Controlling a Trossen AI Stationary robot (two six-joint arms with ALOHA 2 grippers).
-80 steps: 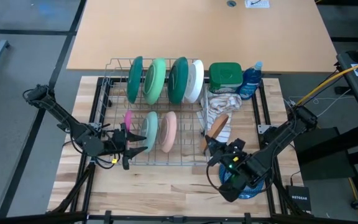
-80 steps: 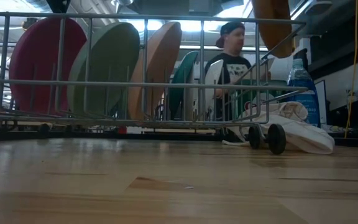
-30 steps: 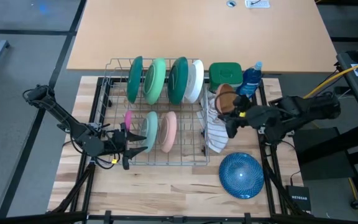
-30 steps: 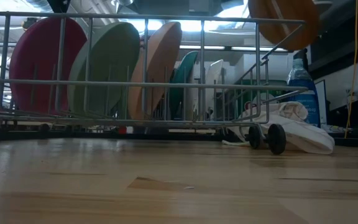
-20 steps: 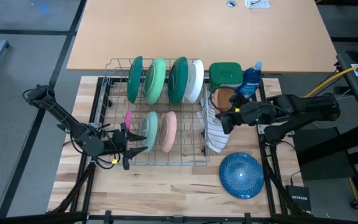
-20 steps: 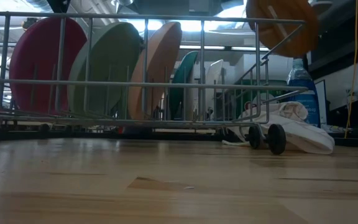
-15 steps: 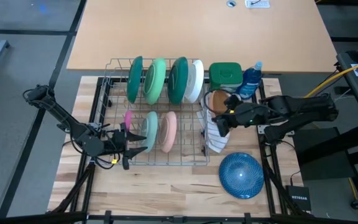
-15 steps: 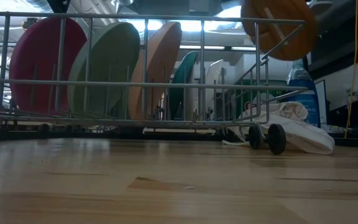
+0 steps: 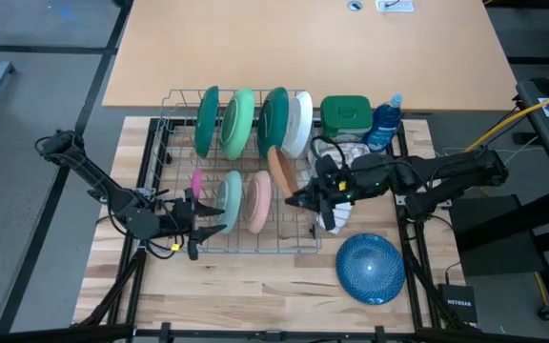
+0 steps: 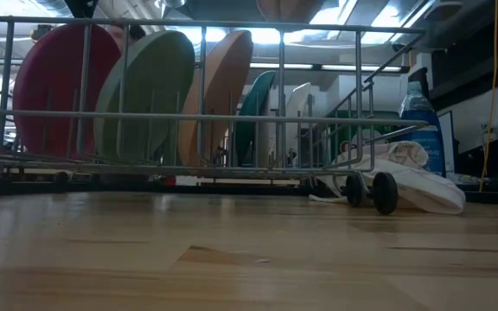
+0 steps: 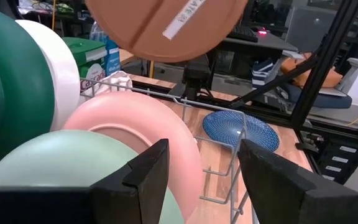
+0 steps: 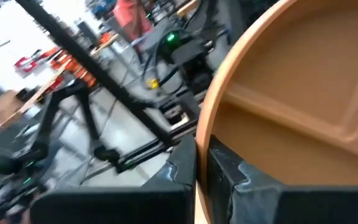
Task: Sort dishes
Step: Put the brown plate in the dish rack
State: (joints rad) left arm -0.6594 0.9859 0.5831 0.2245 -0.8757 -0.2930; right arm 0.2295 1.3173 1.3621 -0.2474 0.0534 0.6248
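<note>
Carrying small round brown plate [image 9: 280,170], right gripper [image 9: 302,197] pinches its rim, fingers closed on it; plate now above wire dish rack [image 9: 165,133], just right of pink plate [image 9: 259,200], having swung in from over striped cloth [image 9: 336,211]. Slotting looks next. Left gripper [image 9: 201,213] idles at rack's left end, fingers spread, empty. Navy plate [image 9: 370,268] flat on table right of rack.
</note>
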